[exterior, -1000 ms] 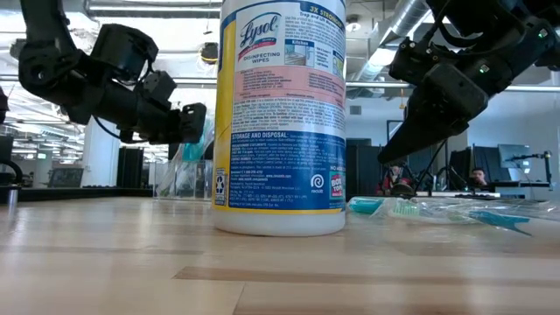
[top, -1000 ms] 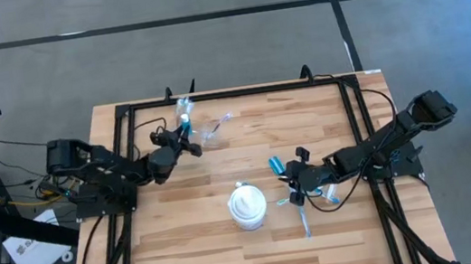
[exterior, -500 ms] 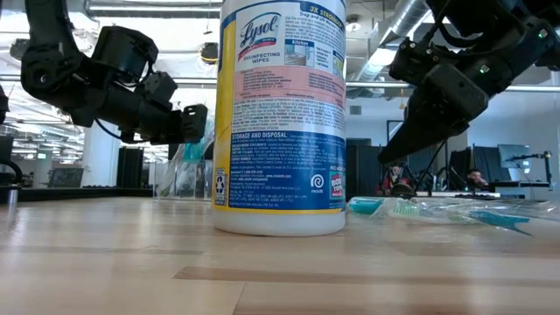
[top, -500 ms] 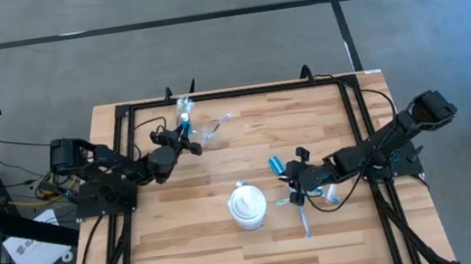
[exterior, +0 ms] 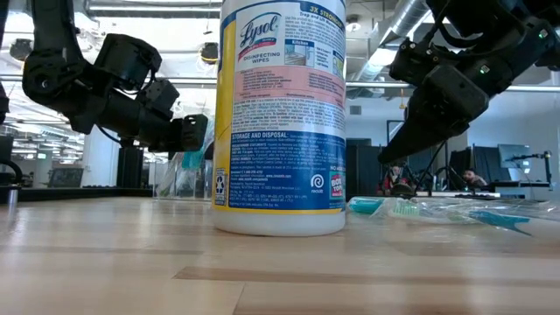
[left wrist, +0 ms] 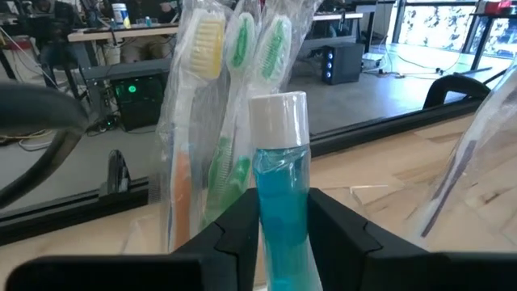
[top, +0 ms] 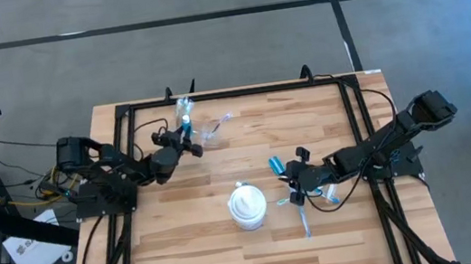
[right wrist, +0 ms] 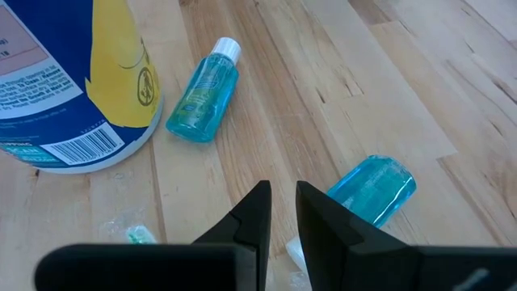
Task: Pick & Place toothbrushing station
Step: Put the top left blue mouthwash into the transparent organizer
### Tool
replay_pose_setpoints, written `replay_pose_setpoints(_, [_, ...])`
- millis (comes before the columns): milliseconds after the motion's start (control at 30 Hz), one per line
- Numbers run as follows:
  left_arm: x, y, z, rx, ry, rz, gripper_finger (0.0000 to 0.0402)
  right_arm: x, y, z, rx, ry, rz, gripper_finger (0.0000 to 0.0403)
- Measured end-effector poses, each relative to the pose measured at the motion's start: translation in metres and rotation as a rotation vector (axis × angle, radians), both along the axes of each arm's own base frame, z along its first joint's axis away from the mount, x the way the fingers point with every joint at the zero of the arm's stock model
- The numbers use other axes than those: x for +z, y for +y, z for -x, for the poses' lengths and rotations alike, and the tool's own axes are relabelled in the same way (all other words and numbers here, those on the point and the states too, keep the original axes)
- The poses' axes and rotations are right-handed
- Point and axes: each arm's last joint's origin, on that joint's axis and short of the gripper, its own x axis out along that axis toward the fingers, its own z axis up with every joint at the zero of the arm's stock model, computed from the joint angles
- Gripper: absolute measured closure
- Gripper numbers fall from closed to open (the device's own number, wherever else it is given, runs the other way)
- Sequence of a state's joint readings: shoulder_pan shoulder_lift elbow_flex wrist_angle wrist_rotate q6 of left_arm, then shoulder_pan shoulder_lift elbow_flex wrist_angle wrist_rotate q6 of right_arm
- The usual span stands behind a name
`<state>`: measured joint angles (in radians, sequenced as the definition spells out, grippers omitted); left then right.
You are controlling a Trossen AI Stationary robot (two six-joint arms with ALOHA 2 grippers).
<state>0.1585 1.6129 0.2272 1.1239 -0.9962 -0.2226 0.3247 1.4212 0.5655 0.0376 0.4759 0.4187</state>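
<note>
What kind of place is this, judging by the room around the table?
Probably a robotics lab or open workshop: exposed ceiling ducts, a bench with computer gear beyond the wooden table, and a bare concrete floor.

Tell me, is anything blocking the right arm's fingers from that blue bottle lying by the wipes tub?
Nothing visible does. The right gripper hangs above wrapped toothbrushes and a second blue bottle, and the blue bottle by the tub lies ahead with open table between them. The wipes tub stands beside the bottle, not in the path.
</note>
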Motion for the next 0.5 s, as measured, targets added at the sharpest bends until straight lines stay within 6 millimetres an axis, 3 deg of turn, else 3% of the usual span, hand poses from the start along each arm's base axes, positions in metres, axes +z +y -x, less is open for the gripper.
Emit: replay_pose_setpoints(500, [-0.0001, 0.0000, 0.0000, 0.001, 0.000, 0.000, 0.0302, -0.0001, 0.0000, 0.0000, 0.000, 0.000, 0.000, 0.0351])
